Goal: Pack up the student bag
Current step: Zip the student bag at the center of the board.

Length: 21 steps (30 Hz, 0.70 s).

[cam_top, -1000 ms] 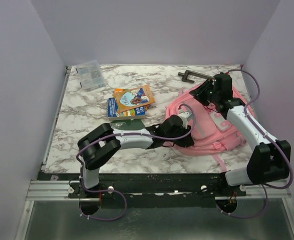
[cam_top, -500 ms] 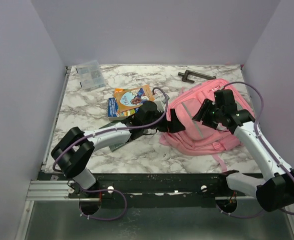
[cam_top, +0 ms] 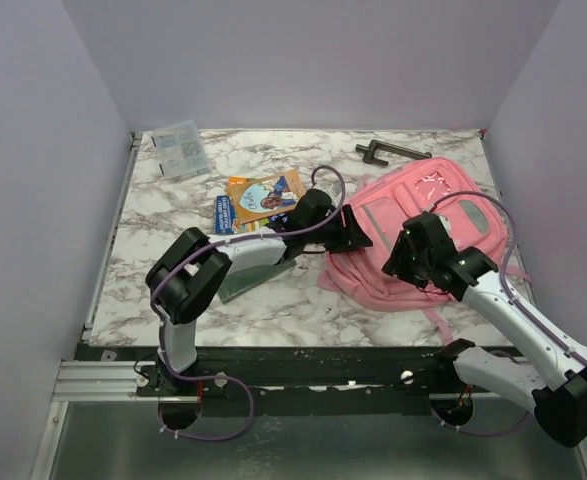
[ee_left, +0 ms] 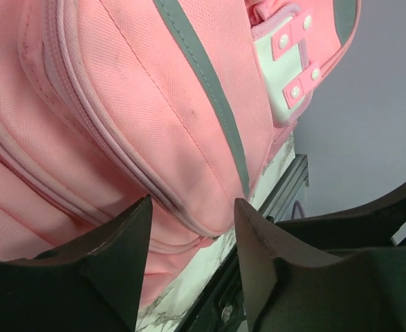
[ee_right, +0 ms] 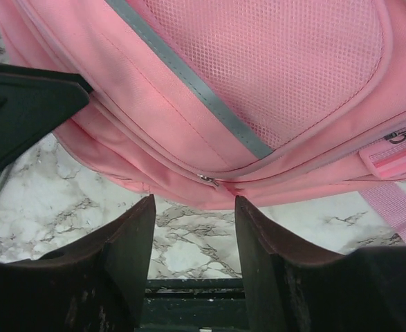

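1. My left arm folds at the elbow close to its base. The forearm reaches right across the marble table [cam_top: 163, 230], so my left gripper [cam_top: 355, 238] lies low against the left side of the student bag [cam_top: 403, 195].
2. Its jaws stand partly apart with nothing between them. Just ahead of the fingertips [ee_left: 130, 235] are pink fabric and a grey trim strip [ee_left: 206, 90].
3. My right arm goes out rightward from its base, then folds back up and leftward at the elbow. The forearm passes over the bag's near right corner, and my right gripper [cam_top: 398, 262] sits over the bag's front.
4. Those jaws are also partly apart and empty. Just ahead of them is the bag's near edge with a zipper pull [ee_right: 206, 180], a mesh pocket [ee_right: 272, 62] lies beyond it, and bare marble shows between the fingers.
5. The bag lies flat between my two grippers, with a strap trailing toward my bases.
6. A second ago my right gripper was at the bag's far end, near the dark clamp [cam_top: 393, 150]. It has come down toward the near edge.
7. My left gripper has shifted slightly farther along the bag's left side.
8. Behind my left gripper lies an orange booklet [cam_top: 265, 192].
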Available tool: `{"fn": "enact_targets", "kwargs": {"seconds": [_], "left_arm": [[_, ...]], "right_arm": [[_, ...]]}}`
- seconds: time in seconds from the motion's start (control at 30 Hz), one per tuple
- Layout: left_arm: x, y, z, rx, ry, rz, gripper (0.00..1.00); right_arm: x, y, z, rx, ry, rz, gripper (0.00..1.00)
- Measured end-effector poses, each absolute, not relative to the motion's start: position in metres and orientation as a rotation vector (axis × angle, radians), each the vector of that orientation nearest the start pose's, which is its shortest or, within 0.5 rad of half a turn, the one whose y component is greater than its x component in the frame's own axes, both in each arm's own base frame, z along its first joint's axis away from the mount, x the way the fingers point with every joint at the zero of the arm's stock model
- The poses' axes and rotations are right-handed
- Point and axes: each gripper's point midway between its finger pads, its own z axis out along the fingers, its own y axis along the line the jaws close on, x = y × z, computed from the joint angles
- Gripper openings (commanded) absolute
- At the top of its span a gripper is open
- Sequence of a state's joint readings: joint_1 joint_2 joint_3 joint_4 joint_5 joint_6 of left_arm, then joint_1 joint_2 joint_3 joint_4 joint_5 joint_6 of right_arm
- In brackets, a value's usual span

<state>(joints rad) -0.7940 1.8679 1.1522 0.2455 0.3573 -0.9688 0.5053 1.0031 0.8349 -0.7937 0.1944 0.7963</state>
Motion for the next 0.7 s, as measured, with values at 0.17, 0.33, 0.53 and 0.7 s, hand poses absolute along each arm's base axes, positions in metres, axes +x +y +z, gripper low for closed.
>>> {"fn": "enact_targets", "kwargs": {"seconds": [0.17, 0.33, 0.53, 0.7], "left_arm": [[0.300, -0.436, 0.125, 0.060, 2.356, -1.353, 0.31], [0.308, -0.439, 0.116, 0.079, 2.385, -1.339, 0.00], [0.312, -0.435, 0.116, 0.104, 2.412, -1.411, 0.00], [0.315, -0.427, 0.131, 0.088, 2.411, -1.477, 0.00]], "right_arm": [[0.211, 0.119, 0.111, 0.430, 2.524, 0.273, 0.54], [0.203, 0.120, 0.101, 0.399, 2.548, 0.253, 0.57], [0.204, 0.123, 0.101, 0.379, 2.542, 0.259, 0.60], [0.208, 0.127, 0.102, 0.358, 2.520, 0.278, 0.61]]}}
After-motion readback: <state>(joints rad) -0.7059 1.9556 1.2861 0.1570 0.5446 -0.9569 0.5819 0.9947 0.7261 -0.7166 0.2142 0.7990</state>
